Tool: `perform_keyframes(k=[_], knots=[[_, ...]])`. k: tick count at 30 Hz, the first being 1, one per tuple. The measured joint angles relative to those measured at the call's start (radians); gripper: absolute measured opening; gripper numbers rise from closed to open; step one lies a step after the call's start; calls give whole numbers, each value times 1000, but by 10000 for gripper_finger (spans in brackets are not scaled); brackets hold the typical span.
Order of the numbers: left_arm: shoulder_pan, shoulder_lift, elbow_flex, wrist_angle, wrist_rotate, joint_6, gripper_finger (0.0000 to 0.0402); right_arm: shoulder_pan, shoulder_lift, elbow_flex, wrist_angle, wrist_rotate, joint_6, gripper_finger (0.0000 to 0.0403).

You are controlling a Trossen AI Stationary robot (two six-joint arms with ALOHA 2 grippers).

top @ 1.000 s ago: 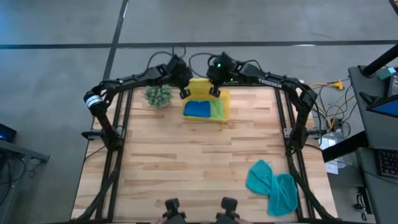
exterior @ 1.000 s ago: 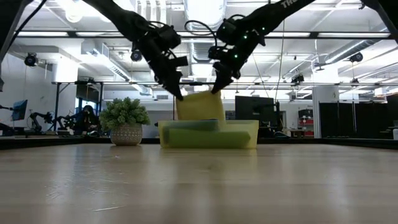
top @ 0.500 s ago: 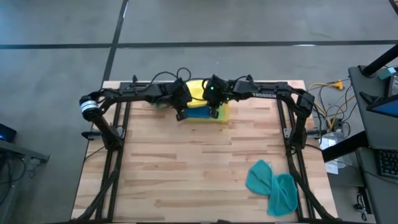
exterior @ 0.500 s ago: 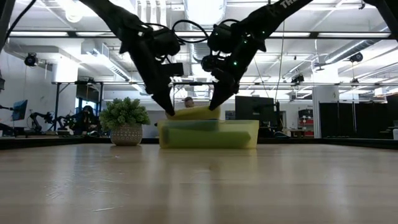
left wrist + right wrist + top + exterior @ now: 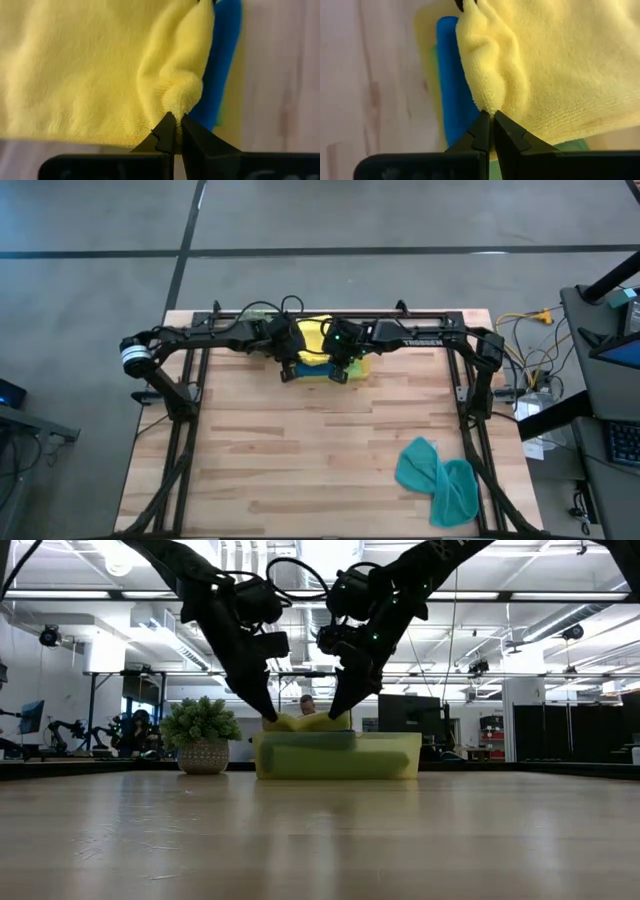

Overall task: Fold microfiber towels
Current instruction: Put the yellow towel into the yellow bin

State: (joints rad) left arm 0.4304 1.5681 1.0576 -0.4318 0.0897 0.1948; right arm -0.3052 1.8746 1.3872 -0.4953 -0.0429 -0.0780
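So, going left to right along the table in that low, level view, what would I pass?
Small potted plant → left gripper pinching the yellow towel → right gripper pinching it too → far end of the yellow tray.

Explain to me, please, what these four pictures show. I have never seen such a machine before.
This is a robot with two dark arms at a wooden table. One picture looks down from above, one looks level across the table, and two come from cameras on the wrists. The left gripper and right gripper each pinch a corner of a yellow towel, holding it over a yellow tray where a blue towel lies. A crumpled teal towel lies on the table, and a small potted plant stands beside the tray.
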Motion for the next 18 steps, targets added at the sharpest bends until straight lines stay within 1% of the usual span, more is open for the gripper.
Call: perform_keyframes(k=[5,9,18], knots=[[-36,0,0,3,35,-8,0,17,-1,0,-6,-30,10,11],[-66,0,-4,4,41,-9,0,18,-2,0,-25,-48,15,11],[-66,0,-38,4,31,-9,2,17,-2,-15,-55,-48,21,13]])
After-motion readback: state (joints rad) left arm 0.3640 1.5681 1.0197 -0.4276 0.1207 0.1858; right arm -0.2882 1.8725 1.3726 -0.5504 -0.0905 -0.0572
